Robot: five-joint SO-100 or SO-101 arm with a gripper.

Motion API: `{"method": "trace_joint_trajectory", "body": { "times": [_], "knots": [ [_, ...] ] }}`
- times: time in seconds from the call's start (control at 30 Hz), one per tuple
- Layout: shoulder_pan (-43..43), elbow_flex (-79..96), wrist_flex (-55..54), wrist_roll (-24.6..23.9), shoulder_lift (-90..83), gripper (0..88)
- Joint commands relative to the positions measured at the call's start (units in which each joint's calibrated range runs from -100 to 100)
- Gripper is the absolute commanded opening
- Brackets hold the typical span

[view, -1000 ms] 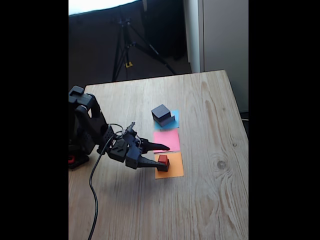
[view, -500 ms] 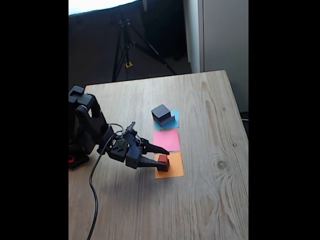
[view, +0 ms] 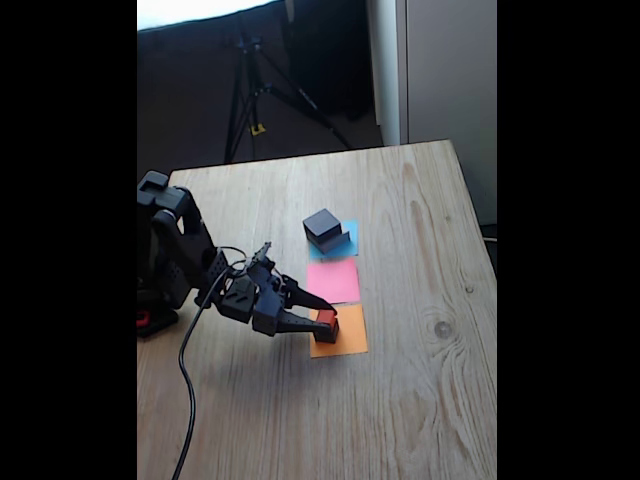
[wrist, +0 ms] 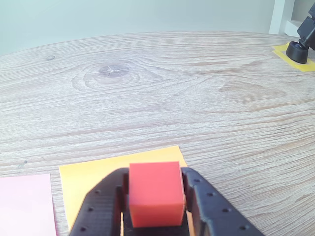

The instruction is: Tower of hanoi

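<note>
The tiny red cube rests on a black block on the orange paper square, and my gripper is shut on it. In the wrist view the red cube sits tight between both black fingers over the orange paper. The small black cube tops the darker slabs stacked on the blue paper square farther back. Between the two lies the bare pink paper square, also seen at the wrist view's lower left as pink paper.
The arm's base stands at the wooden table's left edge, with a black cable trailing toward the front. A tripod stands behind the table. A black foot on yellow tape sits at the wrist view's top right.
The far finger has swung in from over the pink paper toward the red cube, closing the jaws on it. The arm and the stack have stayed in place.
</note>
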Motion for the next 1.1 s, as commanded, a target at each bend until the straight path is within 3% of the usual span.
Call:
{"method": "trace_joint_trajectory", "body": {
  "times": [0.0,0.13,0.27,0.4,0.57,0.73,1.07],
  "knots": [
    [-0.9,-1.3,-1.1,0.4,-0.4,0.4],
    [-1.4,-1.5,0.5,-0.9,-2.2,0.3],
    [-2.7,-2.6,9.9,-4.7,-10.0,0.3],
    [-4.0,-5.9,27.6,-9.6,-22.0,0.3],
    [-5.3,-18.3,58.9,-14.9,-35.4,0.3],
    [-6.5,-37.0,93.9,-11.9,-43.2,0.3],
    [-12.4,-76.9,143.5,-5.9,-46.9,0.3]
  ]
}}
